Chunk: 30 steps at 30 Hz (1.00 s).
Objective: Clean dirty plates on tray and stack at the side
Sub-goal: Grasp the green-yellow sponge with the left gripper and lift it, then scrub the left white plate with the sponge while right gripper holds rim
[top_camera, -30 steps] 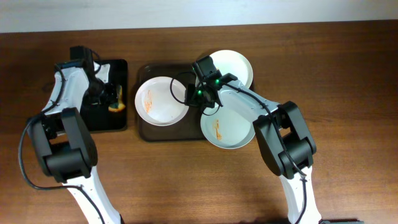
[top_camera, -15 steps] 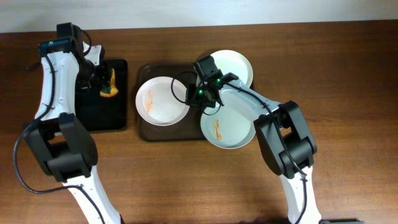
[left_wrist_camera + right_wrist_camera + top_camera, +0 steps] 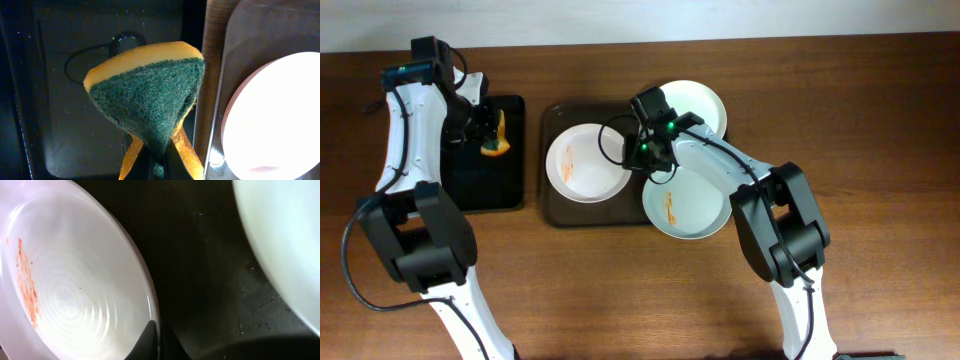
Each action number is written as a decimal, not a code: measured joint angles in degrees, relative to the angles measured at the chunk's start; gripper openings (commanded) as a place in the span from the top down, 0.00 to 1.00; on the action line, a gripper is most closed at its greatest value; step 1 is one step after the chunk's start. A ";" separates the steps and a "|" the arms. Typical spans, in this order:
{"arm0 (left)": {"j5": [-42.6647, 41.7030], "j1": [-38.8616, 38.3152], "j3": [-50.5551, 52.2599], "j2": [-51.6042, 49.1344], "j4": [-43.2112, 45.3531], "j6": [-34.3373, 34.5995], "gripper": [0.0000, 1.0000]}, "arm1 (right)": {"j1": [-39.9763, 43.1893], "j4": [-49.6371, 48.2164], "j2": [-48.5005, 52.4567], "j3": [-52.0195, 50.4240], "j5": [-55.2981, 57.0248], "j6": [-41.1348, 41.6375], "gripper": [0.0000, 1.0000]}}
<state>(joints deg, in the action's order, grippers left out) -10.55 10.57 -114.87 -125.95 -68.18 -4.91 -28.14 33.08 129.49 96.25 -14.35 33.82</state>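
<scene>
Now the right gripper [image 3: 159,341] pinches the smeared plate [image 3: 75,295] at its 3 o'clock rim on the tray [image 3: 558,212]. Next, the left gripper [image 3: 156,167], clamped on the sponge [image 3: 150,95], probably needs to swing over and scrub.

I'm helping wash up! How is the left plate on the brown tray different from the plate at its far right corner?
The left plate has orange smears; the corner plate looks clean. The left plate lies inside the tray; the corner plate hangs over its edge. Both are round and white.
</scene>
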 measured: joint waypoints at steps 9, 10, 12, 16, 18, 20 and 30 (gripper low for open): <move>-1.05 -2.89 0.00 -0.02 1.75 0.00 0.99 | 0.00 0.17 0.00 0.09 0.37 -0.24 0.96; -1.29 -3.52 0.00 0.00 1.90 -0.02 0.99 | 0.00 0.17 0.00 0.09 0.37 -0.26 0.96; -2.91 -5.14 0.00 0.00 2.64 0.00 0.99 | 0.00 0.17 0.00 0.09 0.37 -0.26 0.96; -6.25 -8.59 0.00 -0.02 3.30 -0.02 0.99 | 0.00 0.17 0.00 0.09 0.37 -0.44 0.96; -6.93 -10.93 0.02 0.00 3.30 -0.04 0.99 | 0.00 0.17 0.00 0.09 0.37 -0.44 0.96; -7.30 -14.51 2.54 0.00 4.11 -0.17 0.99 | 0.00 0.17 0.00 0.09 0.39 -0.46 0.96; -7.04 -17.25 20.00 -0.04 14.05 -0.17 0.99 | 0.00 0.17 0.00 0.20 0.74 -0.61 0.96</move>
<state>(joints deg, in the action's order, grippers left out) -17.58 -6.68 -94.87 -125.99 -54.13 -5.08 -28.14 33.26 129.49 96.44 -13.61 33.21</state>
